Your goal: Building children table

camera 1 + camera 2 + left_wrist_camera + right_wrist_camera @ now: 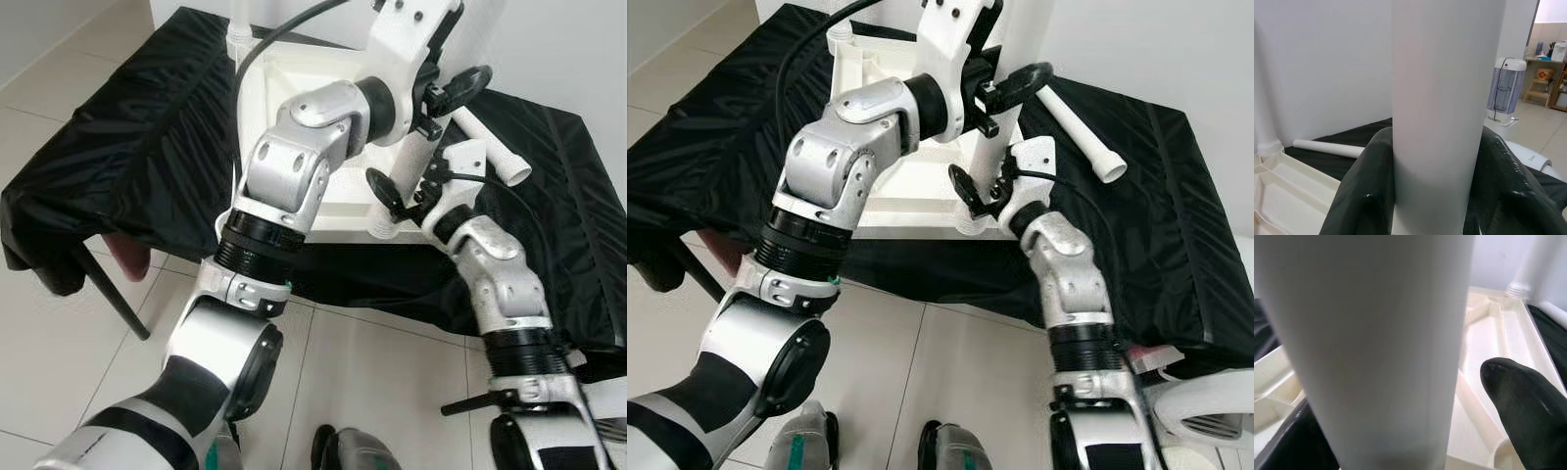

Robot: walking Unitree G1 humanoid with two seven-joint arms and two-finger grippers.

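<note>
An upside-down white table top point(921, 181) lies on a surface draped in black cloth point(1136, 196), its ribbed underside facing up. At the near corner a white table leg point(991, 162) stands upright in its socket, and both arms are at it. The left gripper point(1011, 90) reaches in from the side and clamps the leg high up — in the left wrist view its 2 black fingers point(1361, 196) press against either side of the tube. The right gripper point(972, 196) is open around the same leg low down, just above the socket; in the right wrist view 1 black finger point(1525, 401) sits beside the pale tube, with the ribbed underside of the table top behind it.

A 2nd leg point(237, 24) stands upright at the far corner of the table top. A loose leg point(1080, 132) lies flat on the black cloth, just beyond the grippers — apart from the table top. The floor point(950, 372) is pale tile.
</note>
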